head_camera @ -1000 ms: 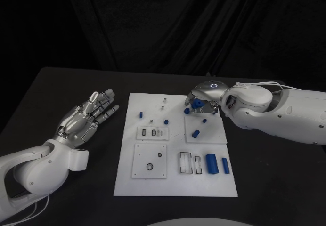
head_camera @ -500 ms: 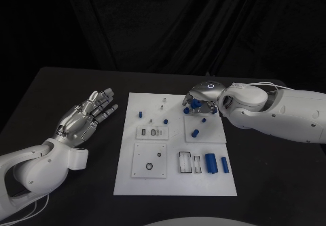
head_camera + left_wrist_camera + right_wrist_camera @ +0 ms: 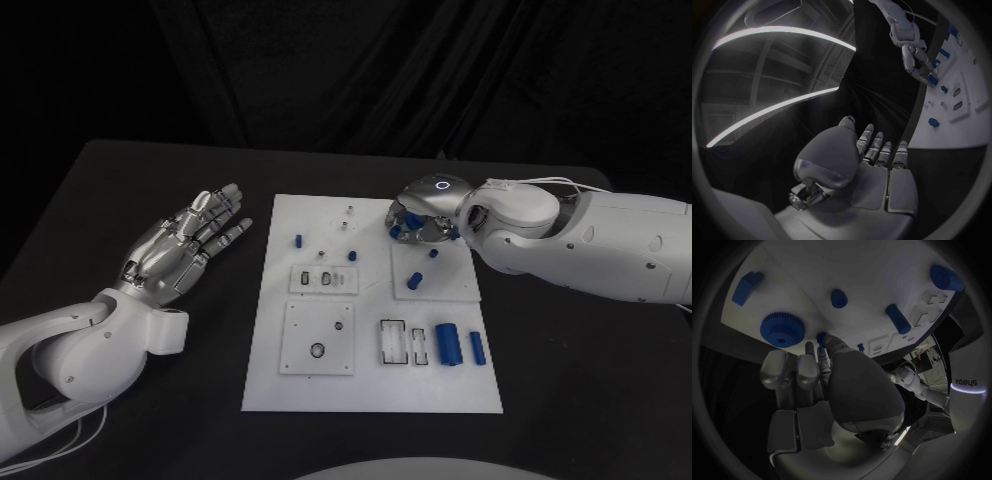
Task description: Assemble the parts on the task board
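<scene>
the right hand [image 3: 421,222] had crept slightly leftward over the far end of the task board [image 3: 378,395], fingers curled at a small blue part [image 3: 821,338]; whether it gripped, i couldn't tell. the left hand [image 3: 180,245] lay open, off-board. the blue gear [image 3: 782,329] sat just beside.

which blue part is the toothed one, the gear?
The round blue gear beside the right hand's fingers, near the task board far edge. It alone has a toothed rim and centre hole; the other blue parts are plain pegs, cylinders or blocks.
</scene>
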Motion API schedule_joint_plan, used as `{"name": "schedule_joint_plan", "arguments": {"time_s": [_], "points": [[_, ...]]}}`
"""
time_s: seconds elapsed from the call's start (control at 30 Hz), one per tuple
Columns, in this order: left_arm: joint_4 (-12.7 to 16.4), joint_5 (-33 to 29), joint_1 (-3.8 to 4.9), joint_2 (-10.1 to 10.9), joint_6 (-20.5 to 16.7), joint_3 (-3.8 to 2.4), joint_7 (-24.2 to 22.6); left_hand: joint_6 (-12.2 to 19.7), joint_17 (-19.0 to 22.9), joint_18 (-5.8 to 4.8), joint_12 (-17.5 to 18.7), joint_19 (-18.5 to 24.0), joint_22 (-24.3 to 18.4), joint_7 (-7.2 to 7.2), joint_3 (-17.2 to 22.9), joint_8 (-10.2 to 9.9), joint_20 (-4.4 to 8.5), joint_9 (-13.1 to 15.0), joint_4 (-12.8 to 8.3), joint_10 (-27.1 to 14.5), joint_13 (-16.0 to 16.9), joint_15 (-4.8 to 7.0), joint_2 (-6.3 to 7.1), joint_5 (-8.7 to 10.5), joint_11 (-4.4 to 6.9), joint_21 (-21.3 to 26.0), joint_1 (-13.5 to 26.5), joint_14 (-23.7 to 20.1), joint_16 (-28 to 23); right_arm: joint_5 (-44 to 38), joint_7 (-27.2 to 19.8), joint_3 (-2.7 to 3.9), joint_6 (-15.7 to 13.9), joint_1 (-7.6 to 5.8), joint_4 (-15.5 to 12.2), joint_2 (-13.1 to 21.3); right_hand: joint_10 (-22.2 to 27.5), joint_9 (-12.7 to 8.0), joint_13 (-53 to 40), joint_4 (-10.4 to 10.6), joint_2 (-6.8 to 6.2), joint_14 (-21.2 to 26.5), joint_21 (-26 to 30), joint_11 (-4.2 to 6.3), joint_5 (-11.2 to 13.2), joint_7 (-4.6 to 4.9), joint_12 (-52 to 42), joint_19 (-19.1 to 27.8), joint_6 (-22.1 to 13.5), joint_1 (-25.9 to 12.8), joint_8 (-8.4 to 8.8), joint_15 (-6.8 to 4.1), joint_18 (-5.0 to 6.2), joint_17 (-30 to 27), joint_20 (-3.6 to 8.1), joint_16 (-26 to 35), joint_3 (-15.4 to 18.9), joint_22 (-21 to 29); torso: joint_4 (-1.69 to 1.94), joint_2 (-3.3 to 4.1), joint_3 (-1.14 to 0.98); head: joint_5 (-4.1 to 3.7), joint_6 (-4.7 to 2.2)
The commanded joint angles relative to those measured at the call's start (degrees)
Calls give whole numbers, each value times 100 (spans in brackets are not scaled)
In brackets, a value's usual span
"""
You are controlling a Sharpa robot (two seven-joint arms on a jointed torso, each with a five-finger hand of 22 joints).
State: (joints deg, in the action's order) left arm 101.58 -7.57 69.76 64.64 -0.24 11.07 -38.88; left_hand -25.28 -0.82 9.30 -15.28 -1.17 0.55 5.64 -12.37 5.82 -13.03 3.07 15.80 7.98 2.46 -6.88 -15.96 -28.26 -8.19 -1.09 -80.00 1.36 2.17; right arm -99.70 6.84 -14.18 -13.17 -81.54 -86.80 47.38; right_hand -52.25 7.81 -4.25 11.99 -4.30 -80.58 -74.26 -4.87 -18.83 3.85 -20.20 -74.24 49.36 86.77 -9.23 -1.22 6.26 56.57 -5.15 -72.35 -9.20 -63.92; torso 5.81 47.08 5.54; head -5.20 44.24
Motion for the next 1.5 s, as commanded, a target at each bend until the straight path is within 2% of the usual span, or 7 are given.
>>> {"name": "schedule_joint_plan", "arguments": {"time_s": [0.03, 0.33, 0.63, 0.87, 1.1, 1.33, 1.5], "points": [[-10, -17, 13, -17, 123, -4, -571, 5, -1, 91, -13, -2, 5, 20, 36, -17, -57, -1, 4, -26, -8, -46, 13, -28, -19, 24, -61, 7, 17, -50, -85, 3, -106, 33, 27, -25, -125, 46, -2, 12, -38, -48, -33, 17, -35, 12, -43, -54, 113, -17, -58, -5, -64, 29, 10, -30, -70, -47, -5, -5, 0, 5, 17], [-56, -17, 12, -28, 144, 0, -541, 6, -3, 91, -15, -5, 7, 26, 47, -17, -68, 0, -7, -33, -8, -56, 18, -64, -28, 21, -87, 9, 24, -50, -154, 3, -154, 86, 74, -64, -709, 364, 2, -39, -28, -112, -116, 142, -171, 71, -34, -128, 753, 39, -384, -73, -85, 134, 65, -81, -347, -222, -6, -5, -2, 50, -45], [-110, -17, 12, -41, 170, 6, -534, 18, -4, 92, -9, -8, 8, 28, 50, -20, -73, -2, -10, -38, -9, -59, 19, -72, -30, 19, -95, 10, 27, -49, -185, 4, -321, 93, 95, -68, -1075, 685, 10, -135, -2, -175, -204, 234, -269, 80, 54, -222, 1041, 17, -622, -137, -118, 227, 132, -120, -432, -398, -5, -13, 0, 53, -20], [-131, 42, 11, -57, 216, 11, -524, 13, -5, 92, -12, -10, 9, 30, 58, -19, -81, -1, -15, -41, -9, -68, 19, -84, -37, 18, -109, 13, 32, 170, -179, 7, -669, 33, 56, -78, -1259, 857, 18, -183, -14, -248, -290, 262, -294, 104, 139, -317, 1078, -7, -694, -98, -151, 352, 117, -186, -461, -551, -9, -17, 1, 132, 11], [-136, 85, 11, -48, 226, 13, -501, 3, -10, 93, -28, -25, 16, 42, 70, -15, -112, 1, -17, -39, -7, -101, 20, -89, -65, 8, -133, 25, 52, 282, -145, 10, -744, -191, 39, -182, -1356, 937, 19, -207, -23, -285, -344, 252, -287, 122, 185, -375, 1089, -13, -719, -69, -169, 407, 91, -218, -480, -642, -9, -15, 1, 215, 83], [-125, 94, 11, -87, 244, 13, -493, -6, -14, 93, -35, -30, 17, 47, 73, -12, -130, 2, -14, -38, -7, -120, 21, -89, -77, 4, -139, 34, 64, 361, -183, 17, -702, -279, 293, -523, -1380, 966, 23, -213, -26, -295, -370, 251, -246, 125, 217, -402, 1072, -20, -714, -67, -177, 422, 84, -225, -488, -687, 23, -20, 12, 249, 115], [-98, 95, 12, -96, 256, 13, -475, -6, -14, 93, -35, -30, 17, 47, 73, -12, -130, 2, -14, -38, -7, -120, 21, -89, -77, 4, -139, 34, 64, 412, -209, 31, -645, -295, 601, -845, -1389, 992, 28, -219, -26, -302, -377, 241, -193, 136, 260, -409, 1048, -27, -701, -59, -179, 429, 78, -227, -500, -703, -9, -14, 14, 314, 134]]}}
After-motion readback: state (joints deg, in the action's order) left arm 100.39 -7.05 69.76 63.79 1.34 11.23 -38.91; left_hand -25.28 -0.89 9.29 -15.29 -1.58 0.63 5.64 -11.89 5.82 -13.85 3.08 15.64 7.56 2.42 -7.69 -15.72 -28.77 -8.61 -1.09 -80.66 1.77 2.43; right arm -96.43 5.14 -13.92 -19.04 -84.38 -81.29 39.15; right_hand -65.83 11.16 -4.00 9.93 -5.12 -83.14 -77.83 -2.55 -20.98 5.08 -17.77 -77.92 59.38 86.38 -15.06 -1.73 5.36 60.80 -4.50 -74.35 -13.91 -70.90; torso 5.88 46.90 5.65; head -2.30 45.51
